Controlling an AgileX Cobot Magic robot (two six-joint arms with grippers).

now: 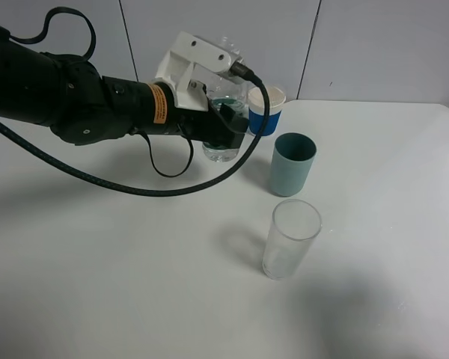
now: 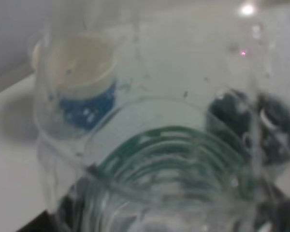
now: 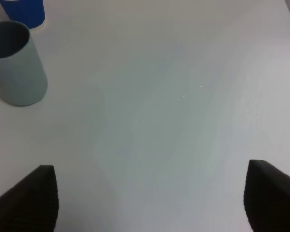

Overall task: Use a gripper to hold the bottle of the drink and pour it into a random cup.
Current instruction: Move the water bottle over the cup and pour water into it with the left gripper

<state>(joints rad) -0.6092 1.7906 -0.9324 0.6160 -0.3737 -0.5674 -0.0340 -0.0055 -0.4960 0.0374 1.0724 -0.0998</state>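
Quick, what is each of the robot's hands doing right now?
Left gripper: closed on the drink bottle.
Right gripper: open, holding nothing.

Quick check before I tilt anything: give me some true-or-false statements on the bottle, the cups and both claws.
1. The left claw is shut on the bottle. True.
2. The bottle lies on its side. False: it is roughly upright in the claw.
3. In the high view, the grey-teal cup stands between the white cup with the blue band and the clear glass. True.
4. The clear glass has tipped over. False: it stands upright.
5. The right claw holds a cup. False: it is open, with only bare table between its fingers.
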